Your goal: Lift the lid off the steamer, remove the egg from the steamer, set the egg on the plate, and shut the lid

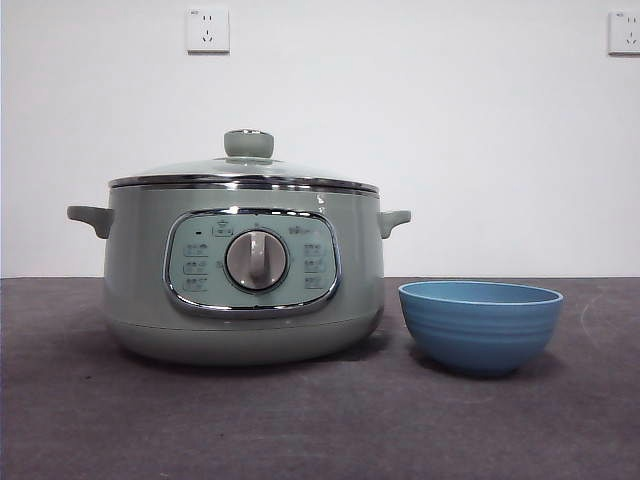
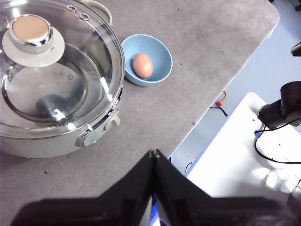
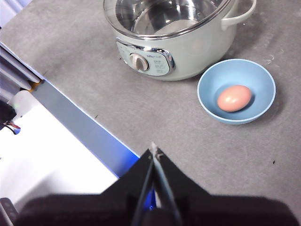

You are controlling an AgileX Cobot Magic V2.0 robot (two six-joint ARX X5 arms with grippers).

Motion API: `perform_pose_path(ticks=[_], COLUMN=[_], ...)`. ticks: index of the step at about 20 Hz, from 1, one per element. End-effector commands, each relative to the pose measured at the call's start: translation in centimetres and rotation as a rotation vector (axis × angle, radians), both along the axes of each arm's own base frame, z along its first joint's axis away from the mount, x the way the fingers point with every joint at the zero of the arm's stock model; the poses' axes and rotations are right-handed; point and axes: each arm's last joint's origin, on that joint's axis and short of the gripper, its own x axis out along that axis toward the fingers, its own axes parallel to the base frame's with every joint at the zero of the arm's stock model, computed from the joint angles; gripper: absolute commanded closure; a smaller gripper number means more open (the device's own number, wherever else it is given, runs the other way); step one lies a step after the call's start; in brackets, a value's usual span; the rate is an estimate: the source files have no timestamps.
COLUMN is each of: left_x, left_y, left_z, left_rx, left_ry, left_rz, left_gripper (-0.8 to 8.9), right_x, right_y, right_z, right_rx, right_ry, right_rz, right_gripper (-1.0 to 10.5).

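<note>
1. Seemingly all done: in the front view the lid (image 1: 245, 170) sits on the steamer (image 1: 240, 280), centre-left; the plate (image 1: 480, 325) stands lower right.
2. Left wrist view: the egg (image 2: 143, 65) lies in the plate (upper middle); the left gripper (image 2: 154, 153) is closed, empty.
3. Right wrist view: the right gripper (image 3: 153, 149) is likewise closed on nothing.

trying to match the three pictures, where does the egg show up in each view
Front view: the egg is not visible; the plate wall hides its inside.
Left wrist view: egg lies in the plate, beside the steamer.
Right wrist view: egg lies in the plate.
Shared landmark: the steamer's silver dial.
</note>
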Motion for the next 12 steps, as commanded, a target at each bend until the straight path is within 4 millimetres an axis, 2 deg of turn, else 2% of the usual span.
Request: perform_pose_path(ticks=[1, 7, 12], left_x=[-0.07, -0.07, 0.69], left_y=[0.00, 0.00, -0.19], left_z=[0.09, 0.09, 0.73], left_rx=[-0.002, -0.002, 0.006], left_ry=[-0.005, -0.006, -0.149], left_rz=[-0.002, -0.002, 0.014], left_gripper=[8.18, 8.18, 8.17], right_x=[0.01, 0.01, 0.01], right_y=[0.01, 0.01, 0.01], right_z=[0.07, 0.07, 0.07], right_rx=[0.004, 0.004, 0.004], right_ry=[-0.002, -0.002, -0.002], right_rz=[-0.005, -0.005, -0.005], right_gripper=[9.5, 9.5, 9.5])
